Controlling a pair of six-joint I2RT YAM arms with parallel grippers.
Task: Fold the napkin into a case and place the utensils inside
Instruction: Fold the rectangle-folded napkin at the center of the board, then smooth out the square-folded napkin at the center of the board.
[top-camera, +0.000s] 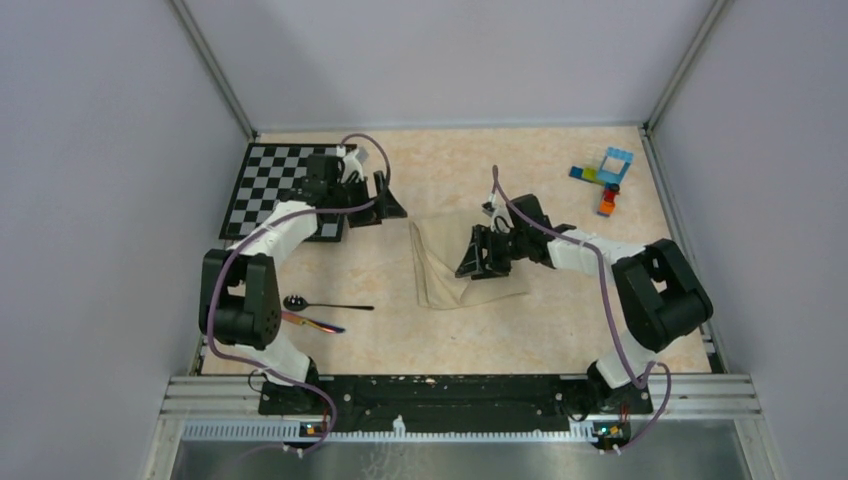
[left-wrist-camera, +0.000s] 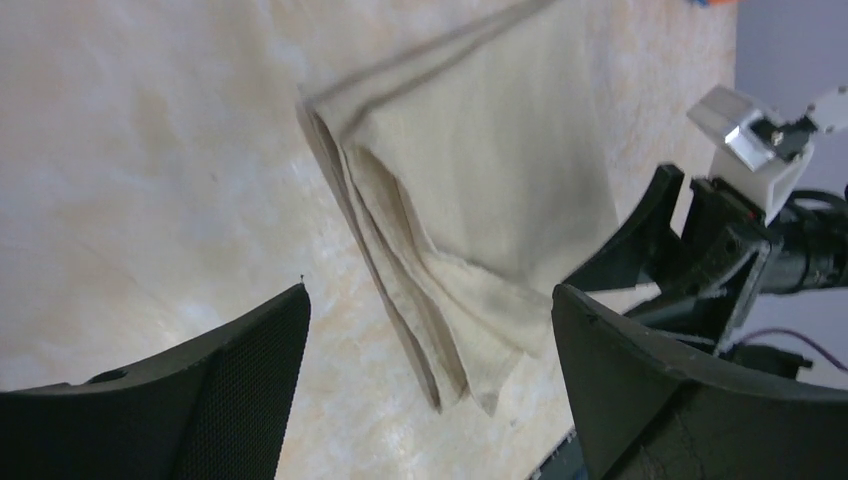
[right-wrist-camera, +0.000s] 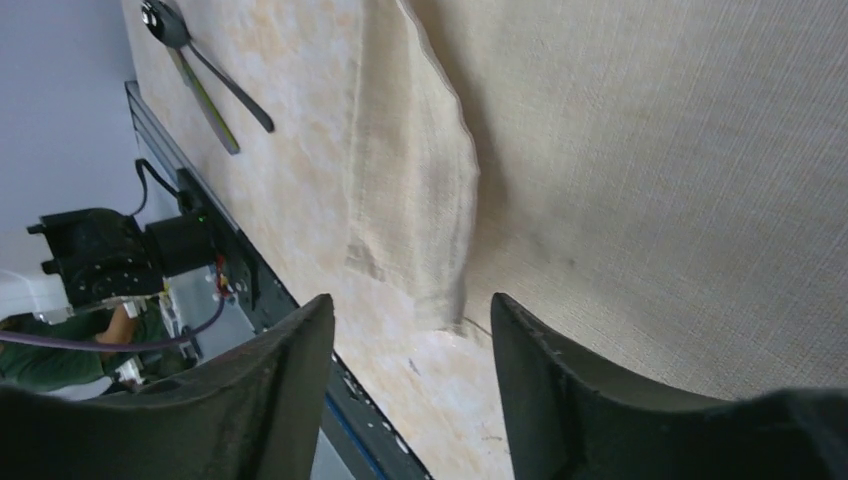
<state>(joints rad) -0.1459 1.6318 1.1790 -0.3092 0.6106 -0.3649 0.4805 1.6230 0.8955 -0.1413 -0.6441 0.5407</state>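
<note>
From my seat the nearest thing is the black rail (top-camera: 450, 390) along the bottom of the overhead frame, carrying both arm bases. Beyond it lies the pale, marbled beige tabletop (top-camera: 400, 345). At lower left of that frame the utensils (top-camera: 335, 306) lie bare on the table: a black spoon (top-camera: 296, 302) and, just below it, a rainbow-tinted piece (top-camera: 318, 323), both well apart from the cloth. The napkin (top-camera: 435, 270) sits near the middle, folded along its left side into layers that widen toward the bottom of the frame, and my left wrist view shows its stacked edges. Further back, a chequered board (top-camera: 265, 180) fills the upper left and a small cluster of toy bricks (top-camera: 608, 178) the upper right. Plain grey walls (top-camera: 440, 60) with metal corner posts close the space. The left gripper (top-camera: 388, 200) hangs just beside the board's right edge, its jaws spread wide and holding nothing. The right gripper (right-wrist-camera: 410, 310) is over the right part of the napkin, its fingers parted with only a cloth corner and table showing between them. I cannot tell whether the tips touch the fabric.
</note>
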